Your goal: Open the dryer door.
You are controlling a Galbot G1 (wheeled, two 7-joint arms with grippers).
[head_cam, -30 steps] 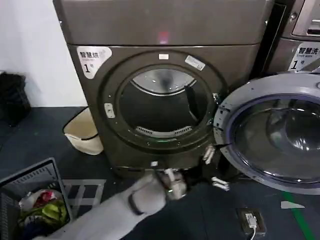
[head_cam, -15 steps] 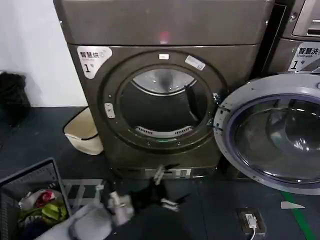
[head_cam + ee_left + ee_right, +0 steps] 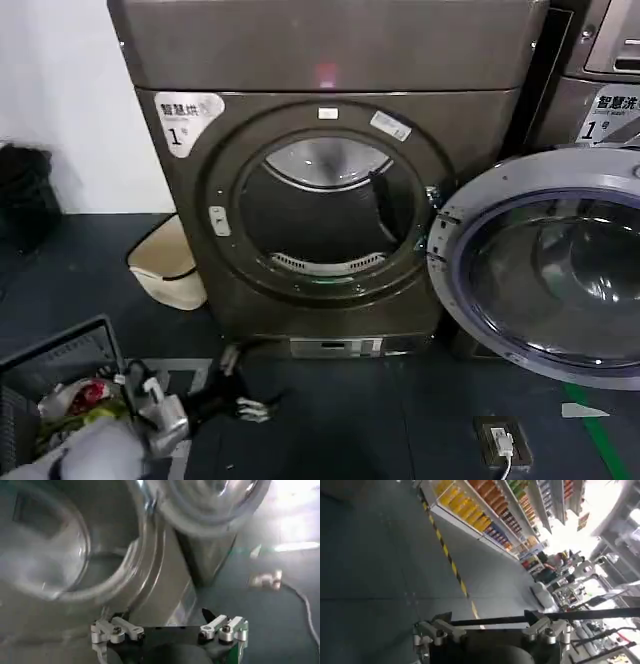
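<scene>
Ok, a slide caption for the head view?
Dryer door swung fully open right of the dryer; left tool low near the floor, open.

Pale grey arm (image 3: 95,452), black left hand (image 3: 235,385), silver screwed knuckles

A dark grey floor (image 3: 400,420) is stretching across the room, with a white wall (image 3: 60,110) standing at the left. A cream bin (image 3: 165,265) is leaning beside it. Elsewhere, a yellow-and-black floor stripe (image 3: 451,566) is running past brightly lit shop shelves (image 3: 485,510).
</scene>
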